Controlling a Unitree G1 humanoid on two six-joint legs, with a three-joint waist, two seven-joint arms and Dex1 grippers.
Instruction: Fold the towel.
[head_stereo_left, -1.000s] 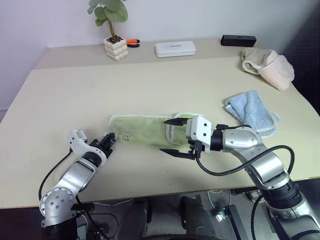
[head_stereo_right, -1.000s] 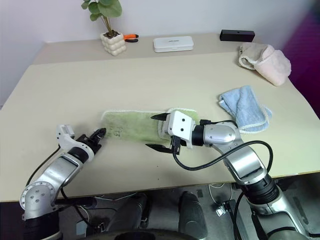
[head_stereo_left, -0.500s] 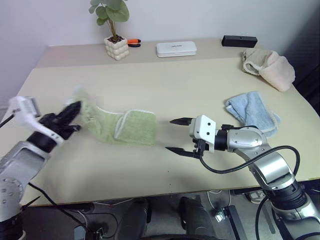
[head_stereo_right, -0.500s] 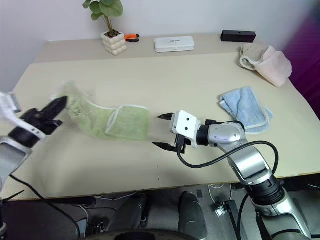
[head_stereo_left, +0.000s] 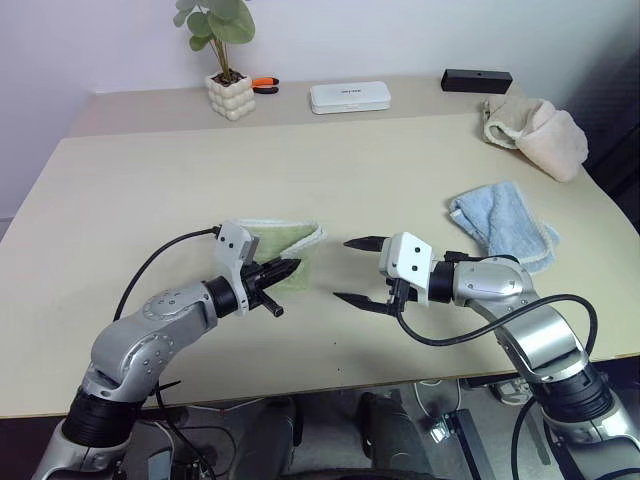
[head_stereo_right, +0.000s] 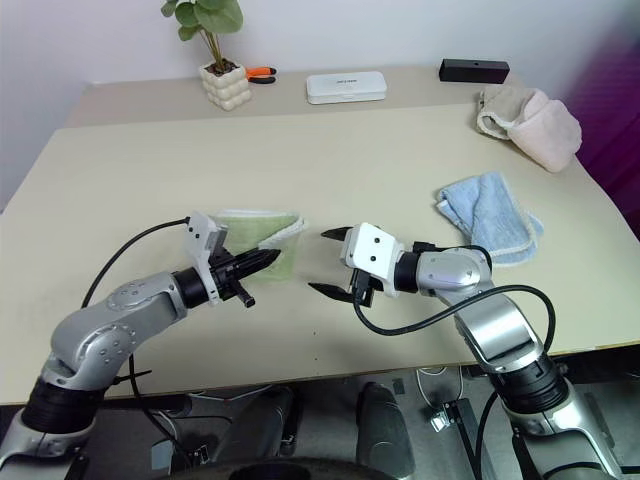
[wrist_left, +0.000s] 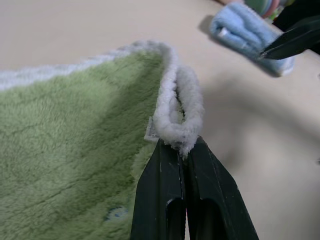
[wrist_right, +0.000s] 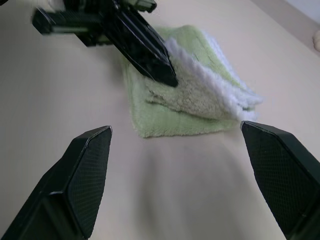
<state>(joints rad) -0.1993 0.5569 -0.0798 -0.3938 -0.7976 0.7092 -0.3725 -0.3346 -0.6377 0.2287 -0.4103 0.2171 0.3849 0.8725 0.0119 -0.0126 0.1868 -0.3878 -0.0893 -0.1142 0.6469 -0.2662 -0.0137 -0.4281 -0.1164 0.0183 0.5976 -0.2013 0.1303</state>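
The light green towel (head_stereo_left: 288, 241) lies near the table's front as a small folded stack with white edging. My left gripper (head_stereo_left: 289, 268) is at its front right corner, shut on the doubled white edge (wrist_left: 176, 112), which rises in a loop from between the black fingers (wrist_left: 161, 190). My right gripper (head_stereo_left: 343, 269) hovers just right of the towel, open wide, with nothing between its fingers (wrist_right: 82, 182). In the right wrist view the towel (wrist_right: 197, 97) sits ahead with the left gripper (wrist_right: 145, 50) on it.
A light blue cloth (head_stereo_left: 505, 228) lies to the right and a cream-pink bundled towel (head_stereo_left: 535, 125) sits at the far right. At the back stand a potted plant (head_stereo_left: 231, 95), a white case (head_stereo_left: 350, 97), an orange tool (head_stereo_left: 265, 85) and a black box (head_stereo_left: 477, 80).
My left gripper dragged the towel's end out to the left, then carried it back right over the rest. The long strip is now a short stack. The right gripper stayed put, open.
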